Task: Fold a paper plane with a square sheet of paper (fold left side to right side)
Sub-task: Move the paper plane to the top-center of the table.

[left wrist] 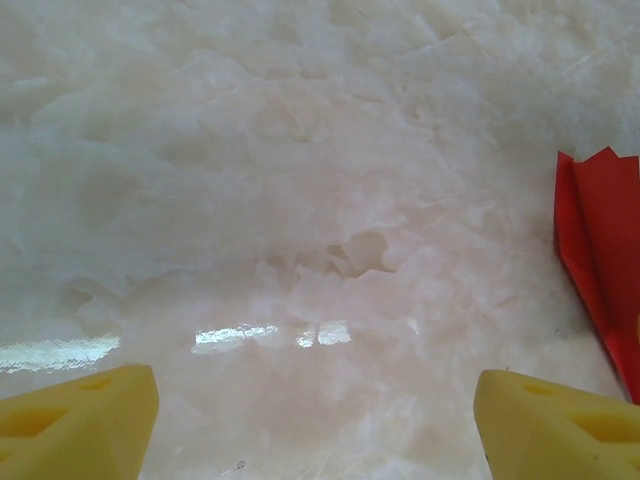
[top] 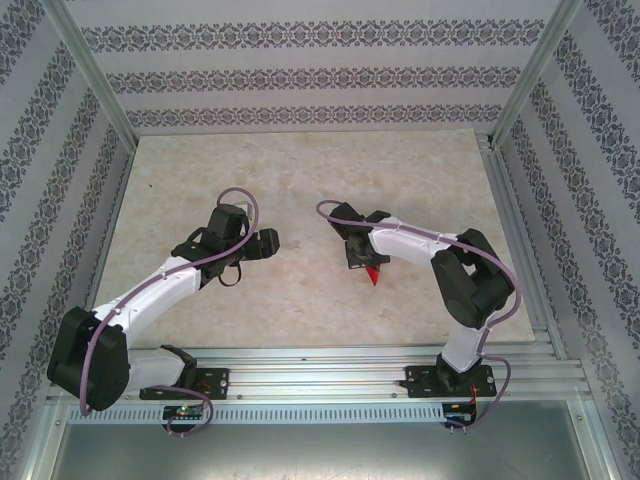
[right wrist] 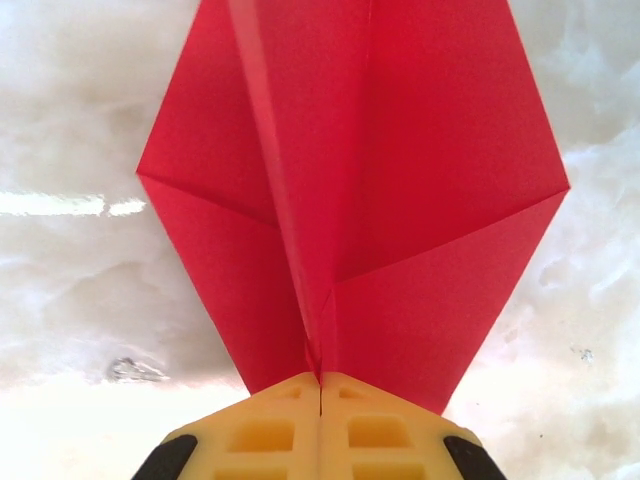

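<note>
Right wrist view first: my right gripper [right wrist: 320, 392] has its yellow fingers pressed flat together, pinching the red paper plane [right wrist: 400, 170] at its narrow end, right on the central ridge. The plane's long axis runs straight away from the fingertips, widening to two side corners and then narrowing as it leaves the frame. On the overhead camera a red tip pokes out from under that gripper toward the near edge, right of the table's [top: 300, 180] middle. The rest is hidden, so I can only roughly judge its lie. My left gripper [left wrist: 318, 425] hangs over bare table with jaws spread wide and nothing between them, the plane off to its right, apart.
</note>
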You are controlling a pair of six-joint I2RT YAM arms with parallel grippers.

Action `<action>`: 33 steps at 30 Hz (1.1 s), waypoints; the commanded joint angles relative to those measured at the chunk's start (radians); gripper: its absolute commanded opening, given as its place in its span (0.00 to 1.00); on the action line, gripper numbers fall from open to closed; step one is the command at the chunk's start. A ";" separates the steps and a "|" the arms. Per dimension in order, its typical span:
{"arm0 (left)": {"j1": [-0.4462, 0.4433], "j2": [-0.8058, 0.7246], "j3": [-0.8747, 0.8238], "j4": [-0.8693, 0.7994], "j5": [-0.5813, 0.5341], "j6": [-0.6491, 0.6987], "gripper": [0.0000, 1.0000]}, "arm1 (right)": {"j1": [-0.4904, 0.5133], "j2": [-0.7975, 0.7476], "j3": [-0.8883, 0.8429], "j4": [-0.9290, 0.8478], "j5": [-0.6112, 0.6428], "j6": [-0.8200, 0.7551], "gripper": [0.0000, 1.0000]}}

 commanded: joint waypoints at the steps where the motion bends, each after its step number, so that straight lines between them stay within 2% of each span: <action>1: 0.015 0.001 0.016 -0.028 -0.008 0.016 0.83 | -0.040 -0.035 -0.059 0.083 -0.083 -0.014 0.00; 5: 0.015 -0.001 0.016 -0.031 -0.010 0.011 0.83 | -0.074 -0.042 -0.078 0.104 -0.104 -0.023 0.04; 11: 0.016 -0.006 0.024 -0.042 -0.014 0.008 0.84 | -0.083 -0.010 -0.050 0.077 -0.051 -0.056 0.12; 16: 0.015 -0.015 0.029 -0.051 -0.021 0.008 0.84 | -0.091 -0.026 -0.044 0.071 -0.014 -0.075 0.10; 20: 0.016 -0.014 0.034 -0.053 -0.021 0.007 0.84 | -0.126 -0.067 -0.072 0.109 -0.067 -0.088 0.00; 33: 0.015 -0.008 0.042 -0.056 -0.016 0.002 0.84 | -0.279 -0.196 -0.216 0.256 -0.279 -0.055 0.00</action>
